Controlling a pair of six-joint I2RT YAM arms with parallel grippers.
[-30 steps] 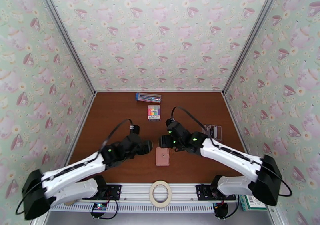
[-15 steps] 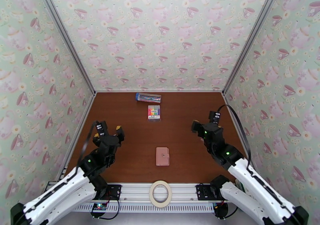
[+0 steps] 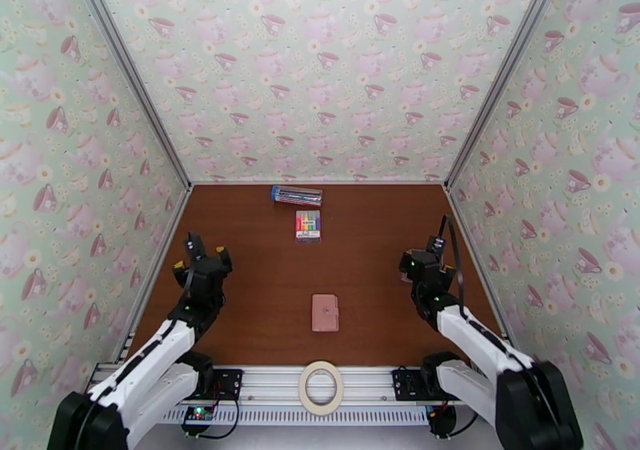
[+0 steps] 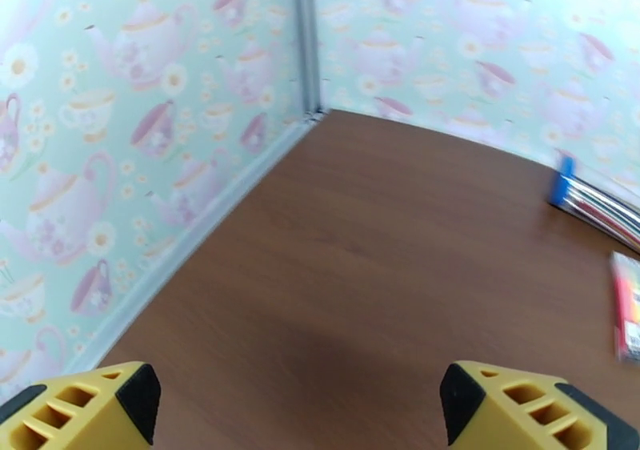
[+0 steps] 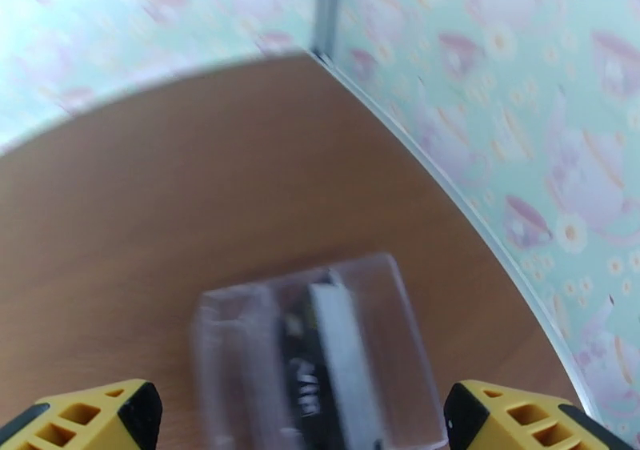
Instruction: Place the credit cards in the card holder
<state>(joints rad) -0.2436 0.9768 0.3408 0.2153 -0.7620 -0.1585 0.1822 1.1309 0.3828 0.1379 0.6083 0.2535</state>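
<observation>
Near the right tool (image 5: 300, 413), a clear box (image 5: 232, 339) holds credit cards (image 5: 326, 347).

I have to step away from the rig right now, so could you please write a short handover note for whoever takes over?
Left gripper: open, empty, over bare table near the left wall.
Right gripper: open, empty, over the credit cards.
Credit cards: a blurred, clear stack with a dark band, flat on the table by the right wall.
Card holder: closed and flat, near the middle of the table's front edge, apart from both grippers.
Done: no card can be seen in the holder.
Left: open the holder, pick up the cards, slide them in.
</observation>
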